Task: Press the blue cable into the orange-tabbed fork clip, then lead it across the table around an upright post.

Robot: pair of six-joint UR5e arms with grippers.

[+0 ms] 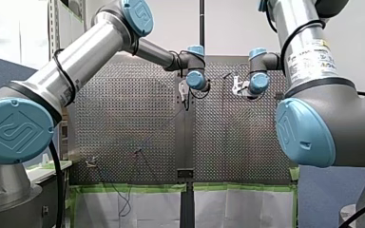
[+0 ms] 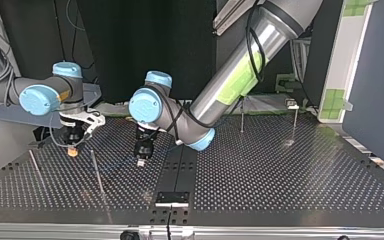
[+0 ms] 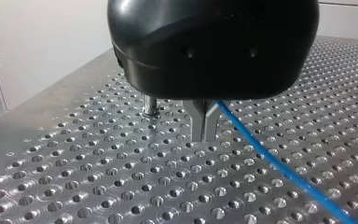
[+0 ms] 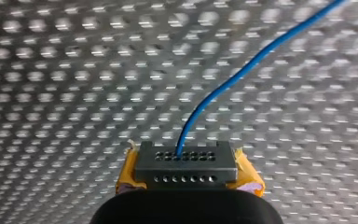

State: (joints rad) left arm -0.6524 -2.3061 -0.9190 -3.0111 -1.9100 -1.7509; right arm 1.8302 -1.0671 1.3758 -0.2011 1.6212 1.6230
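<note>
In the left wrist view the blue cable (image 3: 279,170) runs from my left gripper (image 3: 204,133) away over the perforated table (image 3: 98,186). The metal fingers (image 3: 196,122) stand together just above the plate, with the cable leaving at their side. In the right wrist view my right gripper's yellow pads (image 4: 129,173) are shut on a dark grey holed block (image 4: 186,165), and the blue cable (image 4: 242,72) rises out of it. In the top view my right gripper (image 2: 72,149) hangs at the left and my left gripper (image 2: 141,159) near the middle. No orange-tabbed fork clip is clearly visible.
Thin upright posts stand on the table in the top view: one (image 2: 97,172) between the grippers, one (image 2: 35,167) at the far left, two more (image 2: 242,116) (image 2: 295,120) at the back right. A post's foot (image 3: 150,106) stands close beside my left fingers.
</note>
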